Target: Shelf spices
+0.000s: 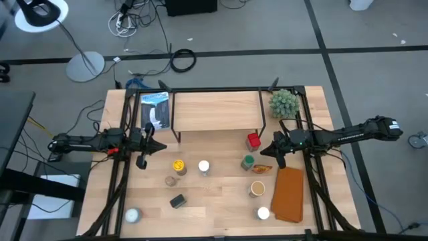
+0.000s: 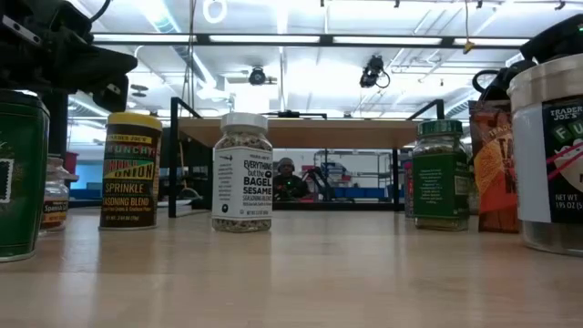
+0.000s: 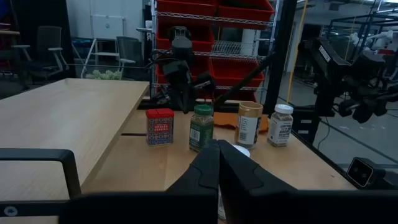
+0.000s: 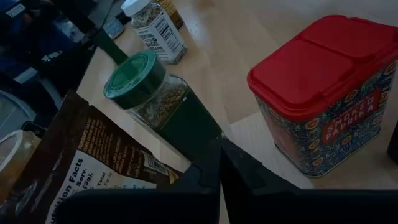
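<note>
Both jaws clenched empty; right gripper [image 1: 266, 153] should open wide before squarely straddling the red paprika tin [image 4: 326, 87], avoiding the green-lidded jar [image 4: 152, 93].

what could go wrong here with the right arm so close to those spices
The right gripper hovers with shut jaws right by the red-lidded paprika tin and the green-lidded jar; it may knock one over unless it opens first. A brown packet lies beside the jar and could snag. The shelf is still bare, so every jar remains to move.
</note>
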`<action>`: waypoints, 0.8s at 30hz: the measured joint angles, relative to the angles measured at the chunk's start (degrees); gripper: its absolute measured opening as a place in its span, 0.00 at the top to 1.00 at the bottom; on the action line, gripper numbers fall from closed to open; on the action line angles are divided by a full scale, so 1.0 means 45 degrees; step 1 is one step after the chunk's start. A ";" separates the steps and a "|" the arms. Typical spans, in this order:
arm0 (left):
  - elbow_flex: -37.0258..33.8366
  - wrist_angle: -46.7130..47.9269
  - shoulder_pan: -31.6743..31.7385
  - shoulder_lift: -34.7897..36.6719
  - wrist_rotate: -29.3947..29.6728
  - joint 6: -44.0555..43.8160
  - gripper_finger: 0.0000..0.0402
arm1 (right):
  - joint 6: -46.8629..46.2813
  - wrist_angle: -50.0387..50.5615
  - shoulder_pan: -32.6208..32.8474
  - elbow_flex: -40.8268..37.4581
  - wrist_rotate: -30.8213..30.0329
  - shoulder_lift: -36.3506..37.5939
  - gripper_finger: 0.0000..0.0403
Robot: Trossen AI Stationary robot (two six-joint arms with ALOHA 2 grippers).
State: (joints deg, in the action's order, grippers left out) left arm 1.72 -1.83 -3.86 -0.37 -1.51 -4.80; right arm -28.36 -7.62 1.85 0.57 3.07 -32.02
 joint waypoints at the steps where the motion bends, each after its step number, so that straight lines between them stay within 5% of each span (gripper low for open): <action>1: 0.0000 0.0001 -0.0001 0.0001 -0.0002 0.0005 0.98 | 0.0000 0.0000 -0.0001 0.0002 0.0000 -0.0001 0.98; 24: 0.0000 -0.0001 -0.0002 0.0001 0.0001 0.0002 0.98 | 0.0000 0.0000 0.0001 -0.0002 0.0000 -0.0001 0.98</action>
State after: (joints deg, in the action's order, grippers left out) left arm 1.72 -1.83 -3.87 -0.37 -1.51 -4.79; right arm -28.36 -7.62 1.86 0.56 3.07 -32.03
